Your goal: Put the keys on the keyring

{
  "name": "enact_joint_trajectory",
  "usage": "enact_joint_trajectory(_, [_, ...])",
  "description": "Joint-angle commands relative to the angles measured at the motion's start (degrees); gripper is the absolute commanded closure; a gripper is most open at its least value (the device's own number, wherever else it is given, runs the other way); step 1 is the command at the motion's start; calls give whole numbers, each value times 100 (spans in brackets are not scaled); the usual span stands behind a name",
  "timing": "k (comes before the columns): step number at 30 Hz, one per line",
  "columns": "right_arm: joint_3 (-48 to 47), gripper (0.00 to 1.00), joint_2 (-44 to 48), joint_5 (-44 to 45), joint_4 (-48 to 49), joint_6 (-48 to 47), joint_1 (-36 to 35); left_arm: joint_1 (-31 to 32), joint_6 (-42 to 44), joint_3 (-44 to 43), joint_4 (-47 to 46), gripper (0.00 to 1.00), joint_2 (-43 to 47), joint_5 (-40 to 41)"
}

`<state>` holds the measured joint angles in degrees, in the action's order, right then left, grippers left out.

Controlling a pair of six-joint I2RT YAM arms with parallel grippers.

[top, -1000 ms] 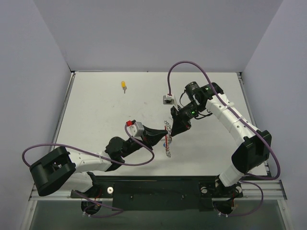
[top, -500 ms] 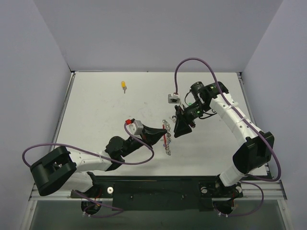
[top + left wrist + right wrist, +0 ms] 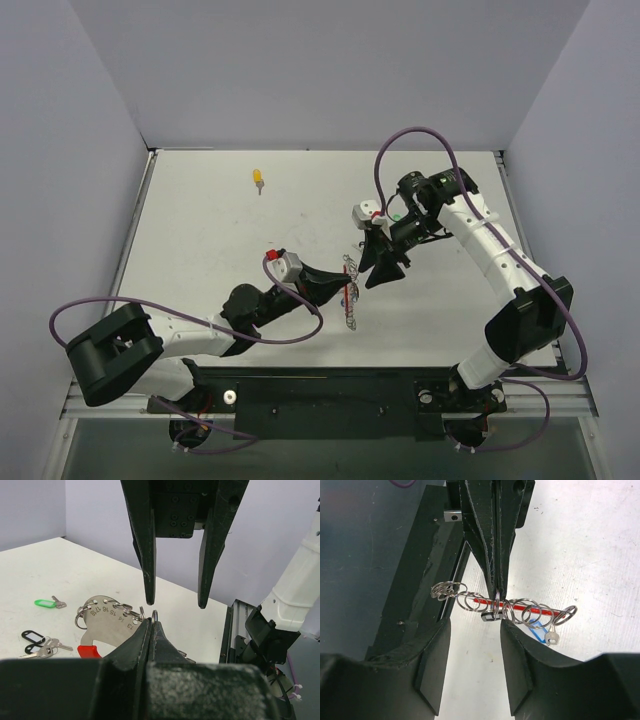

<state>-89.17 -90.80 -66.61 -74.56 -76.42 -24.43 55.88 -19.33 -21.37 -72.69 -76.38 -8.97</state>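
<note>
In the overhead view, the keyring [image 3: 350, 297] is seen just below the middle of the frame, raised off the white table [image 3: 200, 240] in the left gripper [image 3: 346, 283]. Those fingers are pressed together with no gap between them and are pinched on one of the silver rings strung along its red section. In the right wrist view the same pinch enters from the top of the frame, and the keyring [image 3: 520, 609] is stretched across the centre as a row of silver rings on a red bar. The right gripper [image 3: 371, 276] is held just to the right of the keyring. Its fingers are partly open and nothing is gripped between them. In the left wrist view its two fingers [image 3: 148, 555] hang down from the top edge, with their tips just above the pinched ring. A yellow-tagged key [image 3: 259, 179] is seen lying on the table at the upper left, well apart from both arms. A green-tagged key [image 3: 46, 602] and black-tagged keys [image 3: 34, 639] lie on the table at the left of the left wrist view. A blue tag [image 3: 538, 626] and a small silver key [image 3: 551, 639] appear just below the right end of the keyring. Whether they hang from it cannot be told.
</note>
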Motion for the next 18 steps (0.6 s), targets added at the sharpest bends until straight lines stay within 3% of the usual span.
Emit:
enact_joint_trajectory(1, [-206, 60, -122, -291, -1543, -356, -45, -24, -79, -245, -2162, 100, -9, -87])
enact_joint_trajectory(12, [-321, 69, -376, -238, -1526, -198, -238, -24, -27, -245, -2162, 100, 9, 115])
enact_joint_trajectory(18, [-391, 79, -473, -203, -1526, -110, -344, -24, 0, -254, -2162, 100, 0, 168])
